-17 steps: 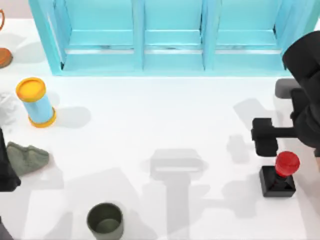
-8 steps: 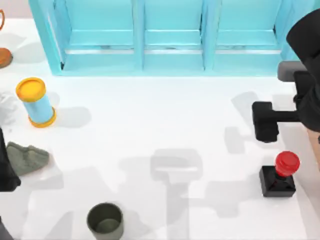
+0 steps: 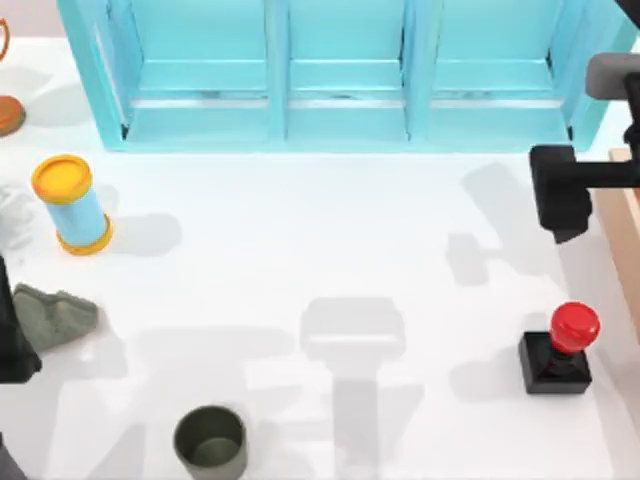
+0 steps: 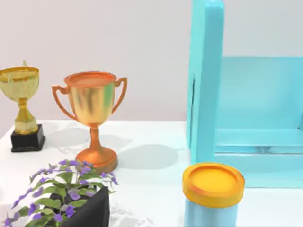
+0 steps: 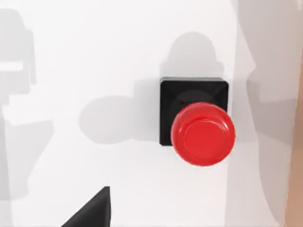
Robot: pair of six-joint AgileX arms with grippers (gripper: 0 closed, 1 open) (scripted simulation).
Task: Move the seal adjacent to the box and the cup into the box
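Note:
The seal (image 3: 556,350) stands upright on the white table at the right, its red knob on a black base, a short gap from the tan box (image 3: 626,235) at the table's right edge. In the right wrist view the seal (image 5: 201,127) stands free, with one black fingertip (image 5: 92,213) off to the side. My right gripper (image 3: 562,205) hangs open well behind the seal, close to the box, holding nothing. The dark olive cup (image 3: 210,442) stands upright near the front edge, left of centre. My left arm (image 3: 10,345) is parked at the left edge.
A large turquoise shelf unit (image 3: 345,75) spans the back. A light-blue cylinder with yellow ends (image 3: 72,205) and a grey-green lump (image 3: 55,315) sit at the left. Trophies (image 4: 92,118) and a potted plant (image 4: 71,198) stand at the far left.
My right gripper has drawn back from above the seal toward the shelf and the right edge. The seal and the cup have stayed put.

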